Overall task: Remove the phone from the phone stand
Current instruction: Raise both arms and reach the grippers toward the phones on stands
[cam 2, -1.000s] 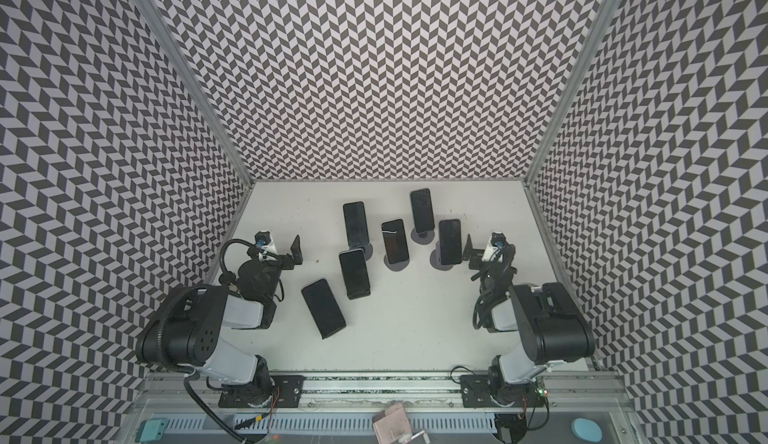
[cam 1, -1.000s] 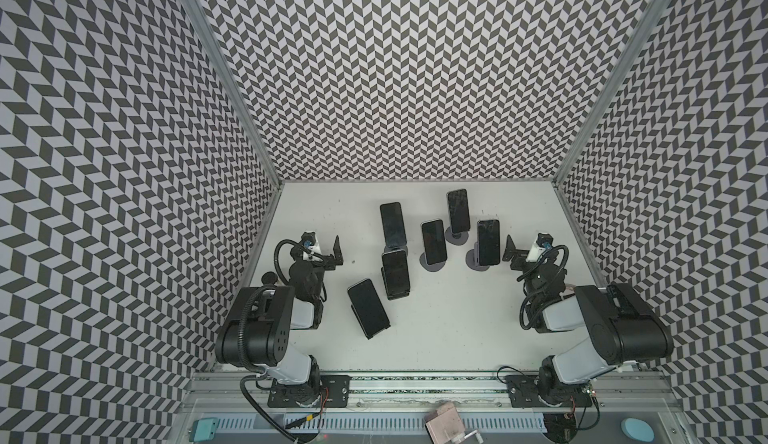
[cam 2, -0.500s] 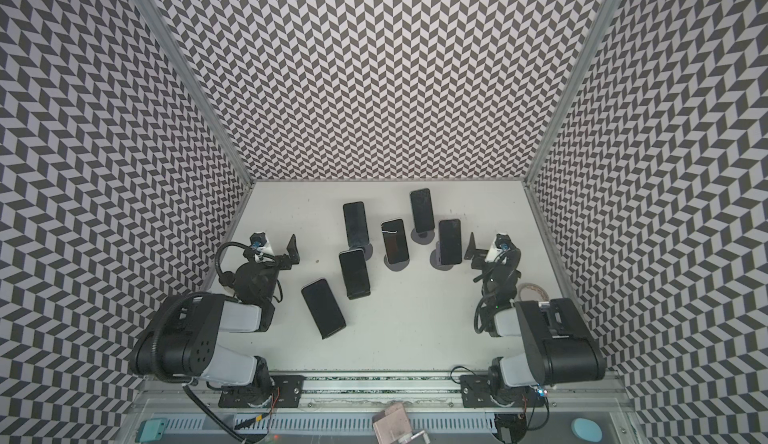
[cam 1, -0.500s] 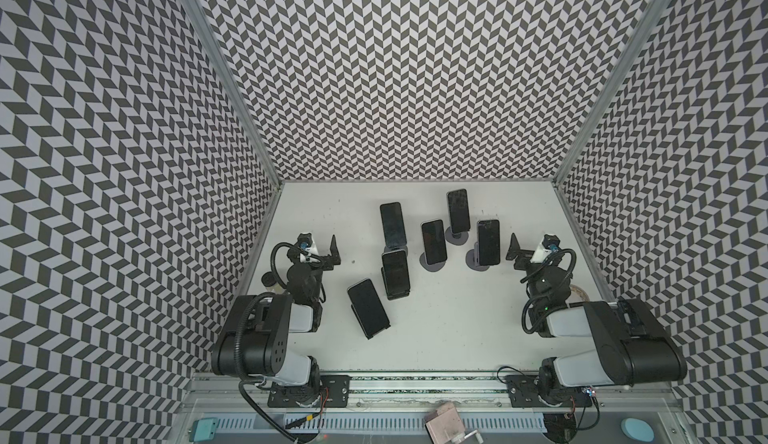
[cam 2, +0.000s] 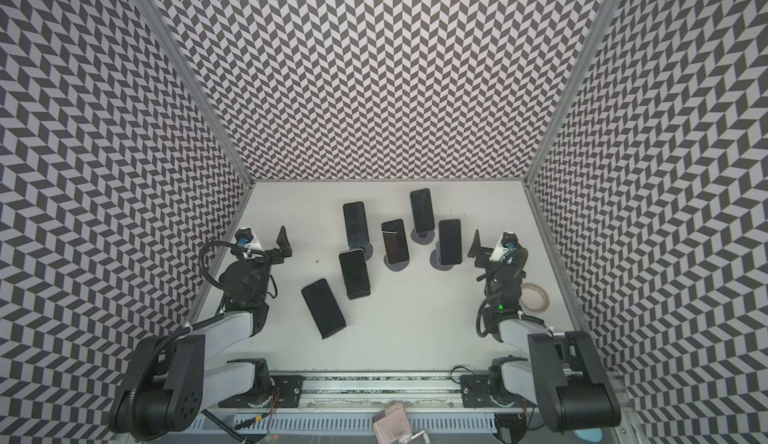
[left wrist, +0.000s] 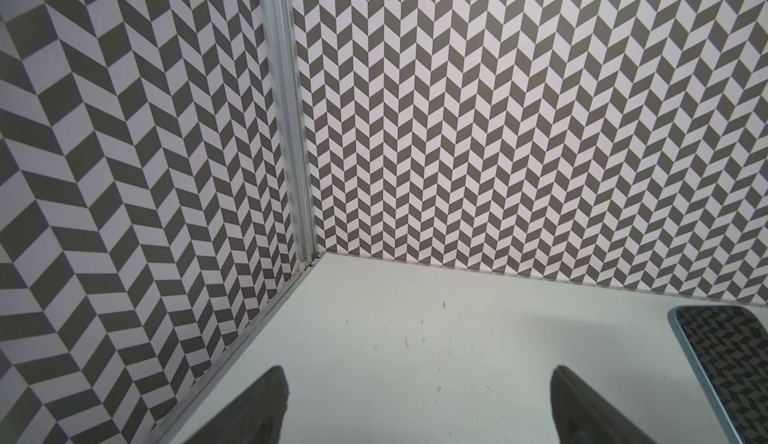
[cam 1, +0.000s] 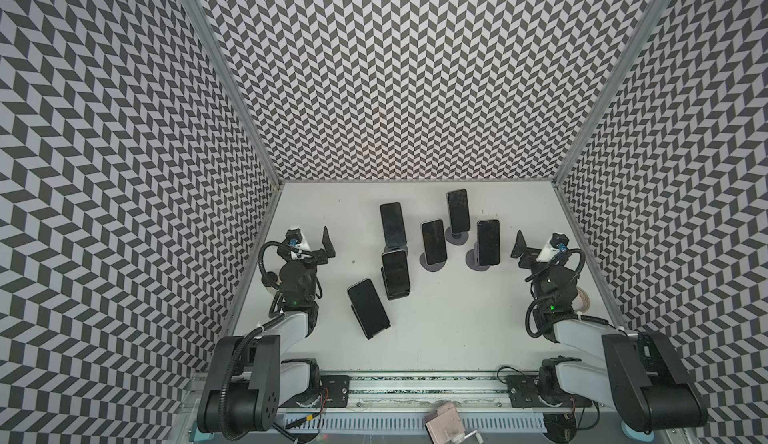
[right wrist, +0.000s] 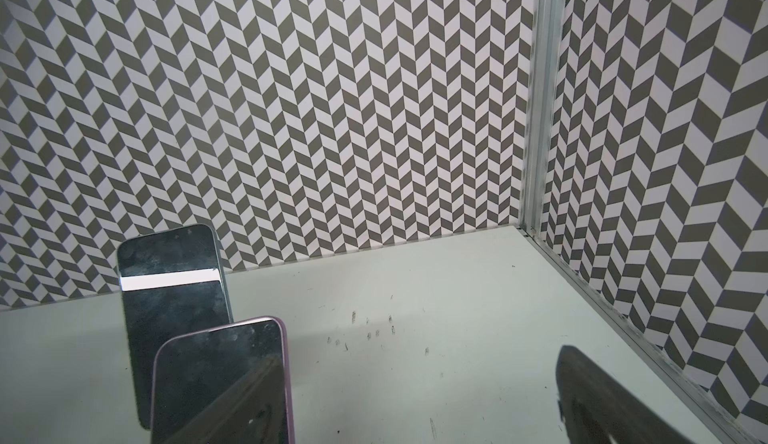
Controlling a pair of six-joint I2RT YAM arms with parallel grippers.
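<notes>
While phones (cam 1: 488, 241) lean on stands (cam 1: 472, 262), left claw (left wrist: 417, 375) gaping wide, right claw (right wrist: 415, 369) likewise (both empty)

Phone (left wrist: 733, 363) cut off at L-wrist view edge; tape roll (cam 1: 584, 301) partly hidden behind R arm (cam 1: 555, 292).

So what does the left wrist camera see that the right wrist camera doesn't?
Only the left wrist view: the left gripper, open and empty, and the edge of a lone phone whose screen mirrors the wall pattern. Only the right wrist view: the right gripper, also open and empty, close to a pink-edged phone, with a second phone standing behind it, a bright stripe reflected on its screen. Both show the scuffed white table, the chevron walls and a metal corner post.
</notes>
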